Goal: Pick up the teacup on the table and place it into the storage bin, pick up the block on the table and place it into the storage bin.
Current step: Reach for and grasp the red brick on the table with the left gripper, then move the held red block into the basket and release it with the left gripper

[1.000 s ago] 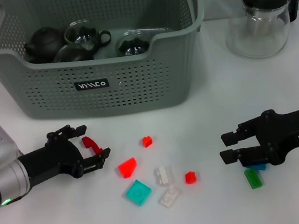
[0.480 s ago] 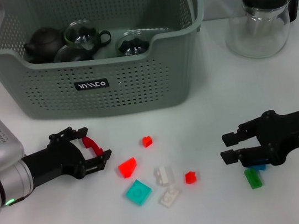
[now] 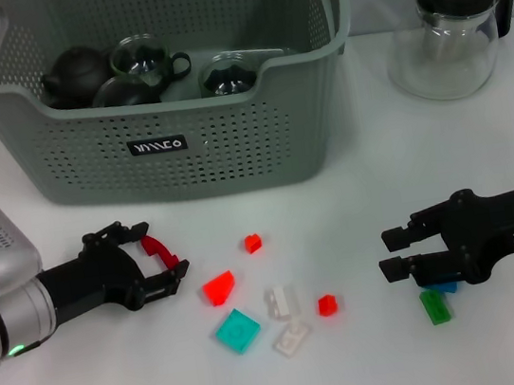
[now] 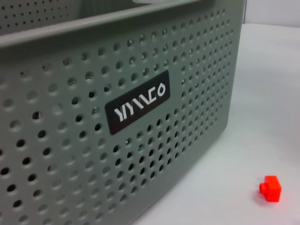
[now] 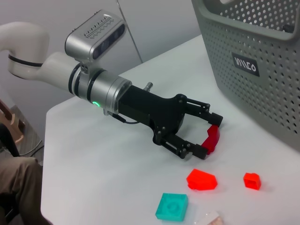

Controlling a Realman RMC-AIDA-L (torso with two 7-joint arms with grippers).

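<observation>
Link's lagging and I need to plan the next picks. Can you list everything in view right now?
bin: 1, grey-green, back of table
teaware: dark pot and glass cups, exact count unclear, inside bin
pitcher: 1, glass with black lid, right of bin
curved block: 1, dark red, between left gripper's fingers
red blocks: 3, on table in front of bin
teal block: 1, centre front
white blocks: 2, beside teal block
green block: 1, below right gripper
blue block: 1, mostly hidden under right gripper
table: 1, white
left gripper: around curved block, front left
right gripper: low, front right
</observation>
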